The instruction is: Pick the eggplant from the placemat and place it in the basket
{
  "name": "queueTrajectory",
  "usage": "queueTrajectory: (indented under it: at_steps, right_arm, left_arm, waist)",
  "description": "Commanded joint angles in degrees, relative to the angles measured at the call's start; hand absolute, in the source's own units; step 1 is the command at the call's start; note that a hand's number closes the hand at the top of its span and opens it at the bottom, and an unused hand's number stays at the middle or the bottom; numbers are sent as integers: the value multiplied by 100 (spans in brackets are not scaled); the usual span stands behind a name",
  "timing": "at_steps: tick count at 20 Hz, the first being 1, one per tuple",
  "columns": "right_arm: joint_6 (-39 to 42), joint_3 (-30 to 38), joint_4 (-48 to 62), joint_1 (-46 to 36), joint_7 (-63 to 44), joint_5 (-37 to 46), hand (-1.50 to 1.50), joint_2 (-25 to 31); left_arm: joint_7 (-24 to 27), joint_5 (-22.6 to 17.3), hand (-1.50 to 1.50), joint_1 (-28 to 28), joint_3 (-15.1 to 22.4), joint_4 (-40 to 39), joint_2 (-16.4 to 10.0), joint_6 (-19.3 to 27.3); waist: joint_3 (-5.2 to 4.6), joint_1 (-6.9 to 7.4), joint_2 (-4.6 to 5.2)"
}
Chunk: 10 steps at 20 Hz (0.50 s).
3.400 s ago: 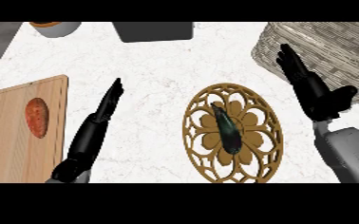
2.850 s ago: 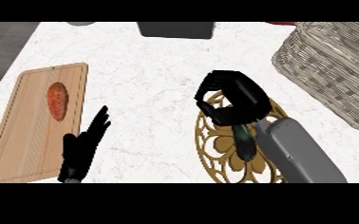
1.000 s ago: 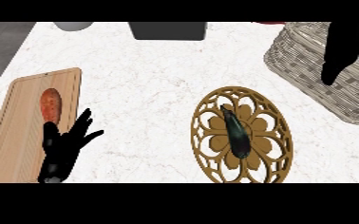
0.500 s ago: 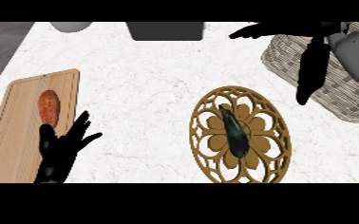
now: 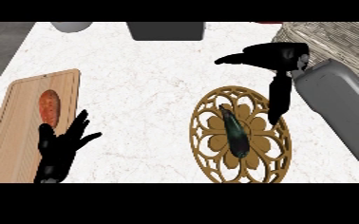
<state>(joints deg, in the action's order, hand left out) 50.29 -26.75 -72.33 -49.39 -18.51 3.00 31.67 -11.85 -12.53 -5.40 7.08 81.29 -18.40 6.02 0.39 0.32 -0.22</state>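
- Eggplant (image 5: 233, 135), dark, glossy and elongated, lies along the middle of the round golden-brown openwork placemat (image 5: 204, 123), stem end towards the far side.
- Right hand (image 5: 280, 57) hangs above the placemat's far-right rim, open: fingers (image 5: 279, 97) straight and pointing left, thumb stretched down at the rim. The eggplant is just left of the thumb tip, apart from it and not held.
- Left hand (image 5: 60, 144) rests open at the lower left, fingers spread, beside the wooden cutting board (image 5: 24, 133).
- Woven wicker basket (image 5: 329, 38) stands at the upper right, beyond the right hand. Its inside cannot be seen.
- Cutting board carries one oval orange-red food item (image 5: 49, 107).
- Basket is cut off at the frame edge and partly hidden by the grey forearm (image 5: 329, 99). A grey rectangular container (image 5: 166, 30) and a grey bowl (image 5: 70, 26) are cut off at the top, contents not visible.
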Motion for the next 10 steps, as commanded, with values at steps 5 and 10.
queueTrajectory:
  at_steps: [5, 10]
  right_arm:
    - [-204, -44, 31, 663, 535, 989, -150, -299]
    - [-87, 117, 90, 791, 641, 1227, -150, -551]
  left_arm:
    - [-203, 195, 0, -407, 64, 177, 80, -16]
    - [-136, 217, 0, -306, -59, -57, 151, -151]
  waist:
    - [-36, 29, 27]
    - [-38, 18, 27]
